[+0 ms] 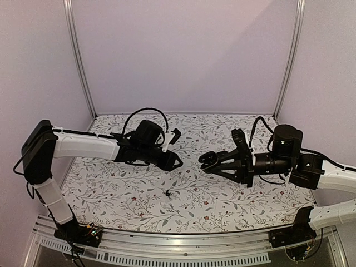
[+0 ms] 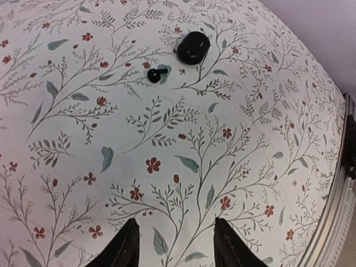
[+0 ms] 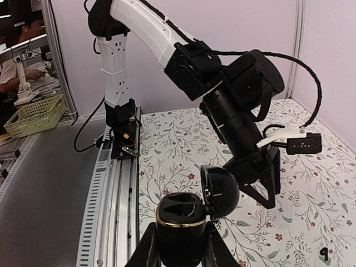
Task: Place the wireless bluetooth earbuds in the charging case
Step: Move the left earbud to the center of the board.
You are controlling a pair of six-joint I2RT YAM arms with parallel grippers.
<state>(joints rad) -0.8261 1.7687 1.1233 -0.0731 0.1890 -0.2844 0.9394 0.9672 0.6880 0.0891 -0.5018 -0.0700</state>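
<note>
The black charging case (image 3: 181, 222), with a gold rim, stands upright in my right gripper (image 3: 181, 236), which is shut on its body. Its lid (image 3: 221, 192) is swung open to the right and both sockets look empty. In the top view the case (image 1: 207, 160) hangs above the table's middle. One tiny black earbud (image 2: 156, 74) with a short stem lies on the floral cloth, far ahead of my left gripper (image 2: 175, 219). That gripper is open, hovering with nothing between its fingers. The earbud (image 1: 168, 193) lies below and between both grippers, and shows again as the earbud (image 3: 322, 253) at the lower right.
A larger rounded black piece (image 2: 193, 47) lies just beyond the earbud. The left arm's wrist (image 3: 239, 111) hangs close in front of the held case. An aluminium rail (image 1: 183, 245) runs along the table's near edge, and frame posts (image 1: 80, 58) stand at the back corners.
</note>
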